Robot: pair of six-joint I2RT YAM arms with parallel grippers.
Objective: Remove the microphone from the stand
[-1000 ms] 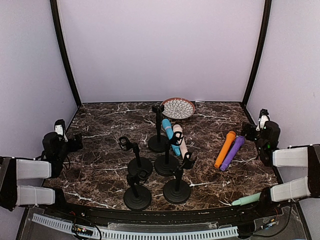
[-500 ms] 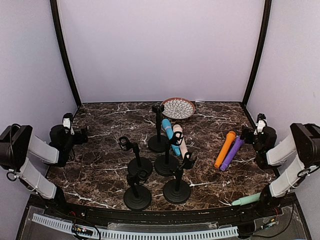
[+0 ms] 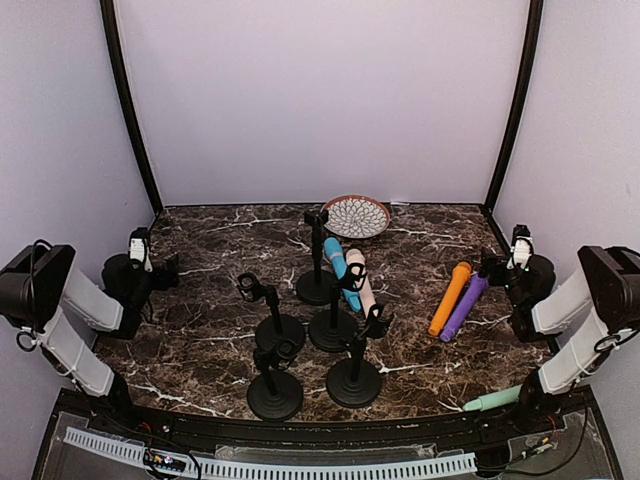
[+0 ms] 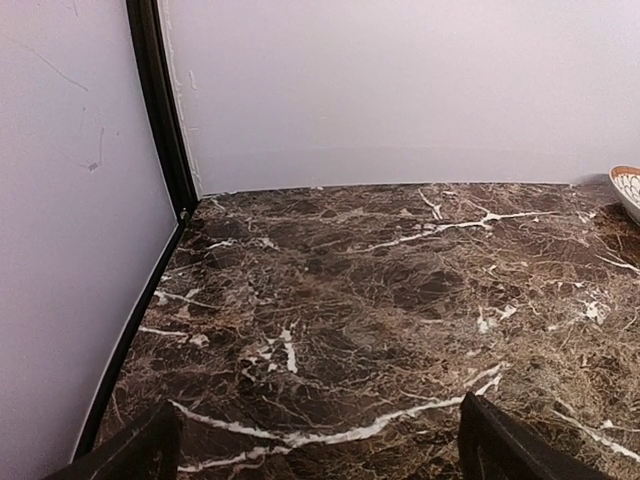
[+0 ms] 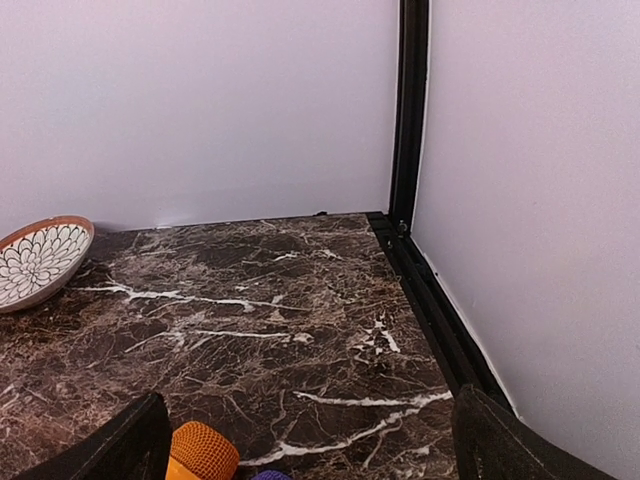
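A blue microphone [image 3: 340, 270] and a cream microphone [image 3: 358, 282] lie side by side among the black stands [image 3: 333, 330] at the table's middle. My left gripper [image 3: 165, 268] hovers at the far left edge, open and holding nothing; in its wrist view the left gripper [image 4: 320, 450] shows only bare marble between the fingertips [image 4: 140, 450]. At the far right my right gripper [image 3: 492, 265] is open too. The right gripper [image 5: 310, 445] looks over marble, with an orange microphone's head [image 5: 200, 452] by its left finger.
An orange microphone [image 3: 450, 298] and a purple one [image 3: 465, 305] lie on the table at the right; a green one [image 3: 492, 400] lies at the front right. A patterned bowl [image 3: 355, 215] sits at the back. Several black stands [image 3: 275, 395] are bare.
Both arms have changed their pose and the left gripper has shifted slightly toward the table's middle. Both grippers stay open. Microphones and stands have not moved.
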